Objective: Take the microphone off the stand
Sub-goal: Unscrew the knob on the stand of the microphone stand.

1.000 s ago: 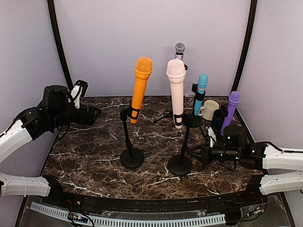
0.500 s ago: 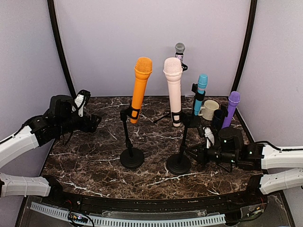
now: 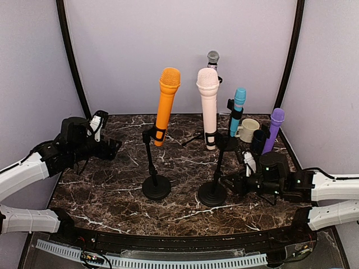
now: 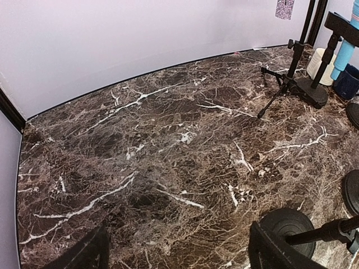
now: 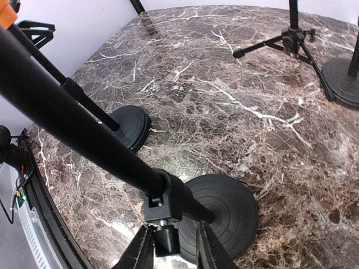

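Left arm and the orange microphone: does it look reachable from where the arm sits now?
Probably yes. The left pincer is open and empty, and only bare marble tabletop lies between it and the orange microphone. The right pincer sits low at the pink microphone's stand, clear of that path.

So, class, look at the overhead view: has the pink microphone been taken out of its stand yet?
No, the pink microphone sits upright in the clip of its black stand.

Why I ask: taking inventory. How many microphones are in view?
5: orange microphone left of centre, pink microphone at centre, grey microphone at the back, blue microphone further right, purple microphone far right. Others could be hidden.
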{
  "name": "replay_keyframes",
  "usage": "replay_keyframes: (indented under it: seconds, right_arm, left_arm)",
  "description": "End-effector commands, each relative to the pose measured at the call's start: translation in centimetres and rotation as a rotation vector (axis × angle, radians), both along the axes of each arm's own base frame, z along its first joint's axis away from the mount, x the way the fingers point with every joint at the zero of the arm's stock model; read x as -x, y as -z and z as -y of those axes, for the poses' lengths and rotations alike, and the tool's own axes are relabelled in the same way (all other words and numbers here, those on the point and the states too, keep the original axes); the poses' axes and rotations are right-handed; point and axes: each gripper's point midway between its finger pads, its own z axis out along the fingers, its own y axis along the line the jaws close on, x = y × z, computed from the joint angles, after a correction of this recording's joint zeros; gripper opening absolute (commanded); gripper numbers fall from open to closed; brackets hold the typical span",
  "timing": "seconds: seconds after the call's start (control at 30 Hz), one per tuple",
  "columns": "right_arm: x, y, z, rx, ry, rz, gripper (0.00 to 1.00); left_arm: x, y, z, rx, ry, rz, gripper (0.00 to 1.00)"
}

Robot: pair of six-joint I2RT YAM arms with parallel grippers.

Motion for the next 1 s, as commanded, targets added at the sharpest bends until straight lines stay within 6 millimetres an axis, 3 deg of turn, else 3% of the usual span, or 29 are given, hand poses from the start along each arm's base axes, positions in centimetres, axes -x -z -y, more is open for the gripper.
replay_keyframes:
  seconds: [0.0,0.17,0.33,0.97]
  right_arm:
    - [0.5,0.1,0.7,-0.007,0.016,-0.041,0.39]
    - [1.0,-0.6,0.8,-0.042,0.004,-0.052,0.56]
    - [0.6,-0.5,1.3,-0.024,0.026,-0.059,0.64]
    - [-0.2,-1.2,0.1,-0.021,-0.058,-0.085,0.40]
  left_arm:
    - [0.1,0.0,0.0,0.009,0.012,0.019,0.88]
    - [0.1,0.0,-0.2,0.005,0.005,0.021,0.88]
    - [0.1,-0.1,-0.3,0.004,0.003,0.024,0.88]
    - [0.1,-0.5,-0.3,0.013,0.002,0.036,0.88]
